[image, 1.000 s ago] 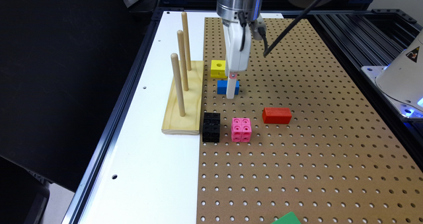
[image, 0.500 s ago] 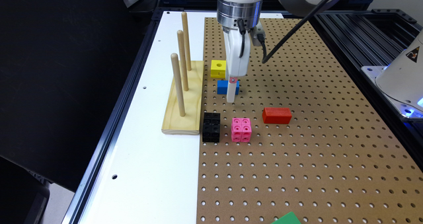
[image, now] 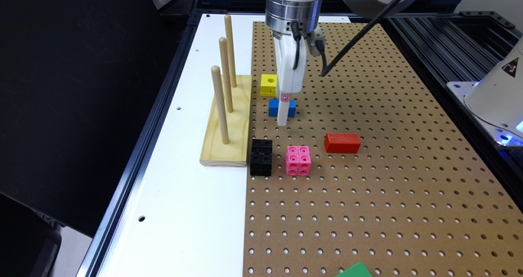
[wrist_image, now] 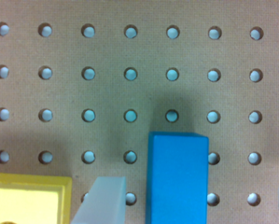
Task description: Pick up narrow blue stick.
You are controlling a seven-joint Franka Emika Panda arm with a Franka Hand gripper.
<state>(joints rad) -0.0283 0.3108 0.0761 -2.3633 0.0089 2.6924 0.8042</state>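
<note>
The narrow blue stick (image: 273, 108) lies flat on the brown pegboard (image: 367, 195), just beside the yellow cube with a hole (image: 268, 84). My gripper (image: 282, 114) hangs straight down over the stick, its white fingertip reaching the board in front of it. In the wrist view the blue stick (wrist_image: 178, 179) sits between my two fingers: one pale finger (wrist_image: 101, 201) stands a small gap from its side, the other shows at the frame's edge. The gripper (wrist_image: 192, 205) is open, straddling the stick without pressing on it.
A wooden base with three upright pegs (image: 226, 117) stands at the exterior view's left of the stick. Nearer the camera lie a black block (image: 261, 157), a pink block (image: 298, 160) and a red block (image: 342, 142). A green piece (image: 353, 271) pokes in at the front edge.
The gripper has come down a little around the blue stick, its fingertip now at board level. The blocks have not moved.
</note>
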